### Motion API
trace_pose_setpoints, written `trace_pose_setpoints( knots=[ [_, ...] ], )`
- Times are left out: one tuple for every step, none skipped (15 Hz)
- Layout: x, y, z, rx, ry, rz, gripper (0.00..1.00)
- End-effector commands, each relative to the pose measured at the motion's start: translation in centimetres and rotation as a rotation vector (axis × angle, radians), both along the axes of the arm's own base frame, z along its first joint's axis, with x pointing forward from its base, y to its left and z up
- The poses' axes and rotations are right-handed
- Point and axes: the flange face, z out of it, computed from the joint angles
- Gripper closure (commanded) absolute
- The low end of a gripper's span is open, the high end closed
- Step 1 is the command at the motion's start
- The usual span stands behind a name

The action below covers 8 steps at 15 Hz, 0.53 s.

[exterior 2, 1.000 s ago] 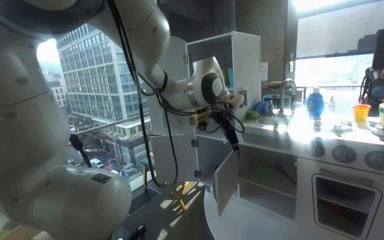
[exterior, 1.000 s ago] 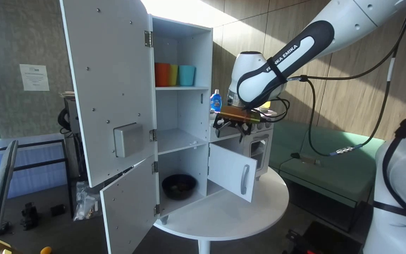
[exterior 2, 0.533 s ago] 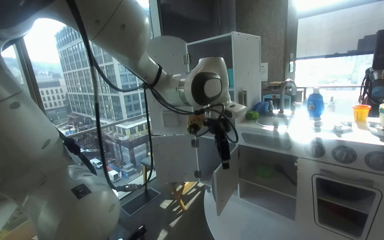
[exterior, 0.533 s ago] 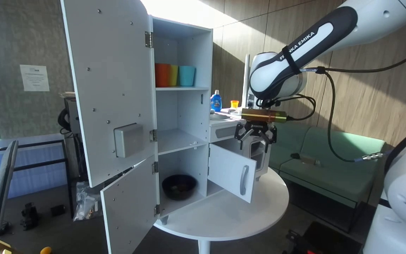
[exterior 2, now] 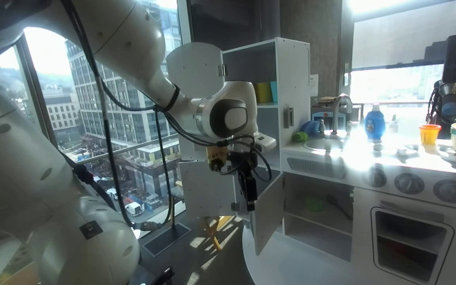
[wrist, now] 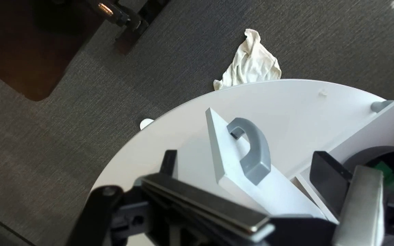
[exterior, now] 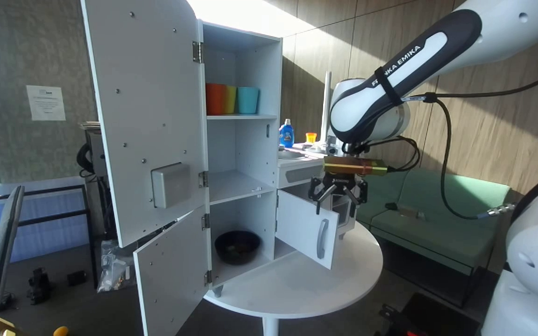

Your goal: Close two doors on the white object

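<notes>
The white cabinet [exterior: 256,149] stands around the centre of the frame in an exterior view, with its shelves facing the camera. The robot arm [exterior: 392,79] occupies the upper right of this frame, and its wrist points downward. At the lower centre, the round white desk [exterior: 297,294] carries the cabinet. At the upper left, the tall door [exterior: 157,102] with a grey latch plate is swung outward. Under it, at the lower left of the frame, the lower-left door [exterior: 173,273] is also swung out, so it is not closed. The handled door [exterior: 297,224], also small, is right of the centre; in both exterior views it stands away from its compartment, and its grey handle [exterior: 322,238] is near the free edge. The end effector [exterior: 336,210] hangs close to this door, with its fingers [wrist: 327,181] spread wide apart, and it holds nothing. In the lower part of the wrist view, the fingers appear on both sides of the handled door; whether they touch it, I cannot tell. A dark bowl [exterior: 232,259] sits in the lowest compartment, below the centre of the exterior view. A blue bottle [exterior: 286,135] is just beside the tall section, slightly above the centre. On the upper shelf are cups [exterior: 248,100] in orange, yellow and light blue.
</notes>
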Motion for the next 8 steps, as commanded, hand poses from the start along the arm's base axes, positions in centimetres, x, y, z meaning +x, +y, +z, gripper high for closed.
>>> trace_pose_setpoints(
  knots=[
    [-0.7, 1.3, -0.5, 0.012, -0.016, 0.051, 0.0],
    [-0.8, 1.8, -0.9, 0.005, 0.0, 0.034, 0.0],
    [-0.9, 2.3, -1.1, 0.009, 0.012, 0.017, 0.0],
    [-0.8, 3.0, -1.4, 0.021, 0.017, 0.019, 0.0],
    [-0.6, 3.6, -1.7, 0.034, 0.013, 0.016, 0.0],
    [0.1, 4.3, -2.0, 0.065, -0.006, -0.013, 0.0],
    [1.0, 4.9, -2.3, 0.09, -0.02, -0.039, 0.0],
    [2.1, 5.3, -2.5, 0.122, -0.04, -0.094, 0.0]
  ],
)
